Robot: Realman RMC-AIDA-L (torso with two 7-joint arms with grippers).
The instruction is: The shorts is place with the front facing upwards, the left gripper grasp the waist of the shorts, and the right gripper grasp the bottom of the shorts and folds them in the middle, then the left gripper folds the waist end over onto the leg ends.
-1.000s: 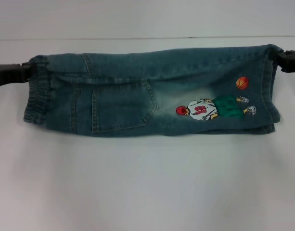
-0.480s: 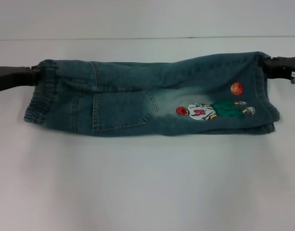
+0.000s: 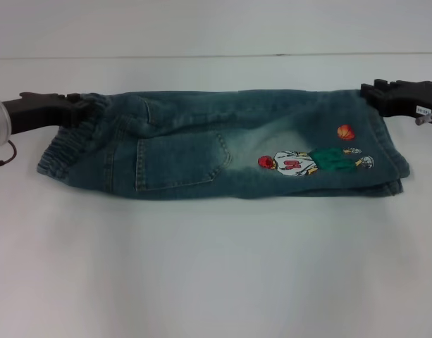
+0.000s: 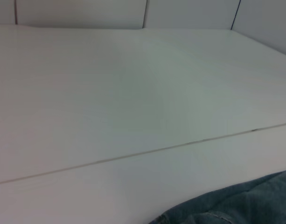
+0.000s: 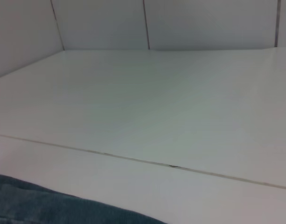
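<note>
head view had the denim shorts (image 3: 223, 144) lying lengthwise across the white table (image 3: 216, 267), already doubled along the middle, elastic waist (image 3: 64, 151) at the robot's left and leg ends (image 3: 385, 151) at its right. back pocket (image 3: 180, 162) faced up, and a basketball-player patch (image 3: 307, 160) with a small orange ball (image 3: 347, 132) sat near the leg ends. left gripper (image 3: 78, 107) was at the far upper corner of the waist, touching the elastic. right gripper (image 3: 376, 95) was at the far upper corner of the leg ends, touching or just over the fabric. jaws on both sides were hidden where they met the denim, so i couldn't tell if either was clamped or had let go.

left wrist view showed only table and a bit of shorts (image 4: 236, 205) at the edge; right wrist view likewise, a strip of denim (image 5: 49, 205) low in frame. no fingers visible in either.

judged: middle fold looked done, waist-over-legs fold not yet started.

risks from here: if the left gripper held only the top layer of the elastic, lifting would peel the layers apart and undo the middle fold. if the right one stayed clamped while the left swung over, the cloth could drag or bunch at the leg ends. a thin corner pinch could slip mid-carry, dropping the waist short or skewed. the near bottom edge already looked uneven at the leg ends, so layers could land misaligned.
</note>
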